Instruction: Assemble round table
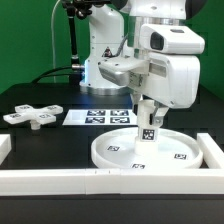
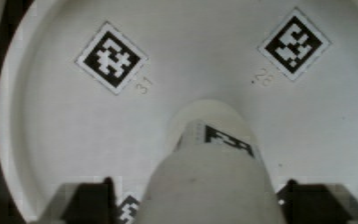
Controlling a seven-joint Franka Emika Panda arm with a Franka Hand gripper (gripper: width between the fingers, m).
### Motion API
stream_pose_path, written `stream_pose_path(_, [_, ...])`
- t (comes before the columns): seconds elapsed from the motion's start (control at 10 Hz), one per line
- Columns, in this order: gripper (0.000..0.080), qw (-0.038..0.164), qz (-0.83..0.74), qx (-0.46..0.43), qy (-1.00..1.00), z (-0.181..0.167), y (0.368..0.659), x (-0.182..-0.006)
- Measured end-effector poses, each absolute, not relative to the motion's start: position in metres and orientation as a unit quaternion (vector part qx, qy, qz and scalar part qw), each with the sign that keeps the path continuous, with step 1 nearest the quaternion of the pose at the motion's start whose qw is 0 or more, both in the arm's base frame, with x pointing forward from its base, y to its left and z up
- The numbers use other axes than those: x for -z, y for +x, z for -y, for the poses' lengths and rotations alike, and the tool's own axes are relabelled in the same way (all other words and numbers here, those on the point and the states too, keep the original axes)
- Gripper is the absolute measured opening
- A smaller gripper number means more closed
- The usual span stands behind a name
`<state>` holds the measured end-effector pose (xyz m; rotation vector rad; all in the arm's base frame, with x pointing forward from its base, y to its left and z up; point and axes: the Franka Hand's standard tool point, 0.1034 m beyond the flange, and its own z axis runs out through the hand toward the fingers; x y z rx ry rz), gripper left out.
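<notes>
Quick count: one big round disc, one short leg, one cross-shaped base and one marker board lying flat on the black table. There are also white rails along the near edge.

The gripper is closing on the leg, one finger on each side. The leg stands upright on the disc, roughly at the disc's middle. In the wrist view the leg runs out from between the two dark fingers toward the centre of the disc, and I count three square tags on the disc there plus one on the leg.

The cross base sits well apart on the exterior view's left, with the marker board between it and the disc.

The leg and the fingers block a small part of the back of the disc in the exterior view, and the wrist view cuts the disc's rim and the fingers off at the edges. The tags are too small to read in the exterior view.
</notes>
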<state>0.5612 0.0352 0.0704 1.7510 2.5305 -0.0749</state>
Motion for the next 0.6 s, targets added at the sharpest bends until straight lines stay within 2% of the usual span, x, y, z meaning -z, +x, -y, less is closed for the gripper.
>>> stream_pose_path(0.4, [0.0409,0.031,-0.802,0.025,0.595,-0.0345,0.5606,-0.0697])
stream_pose_path(0.6, [0.0409,0.023,-0.732,0.033,0.680,-0.0339,0.5572,-0.0685])
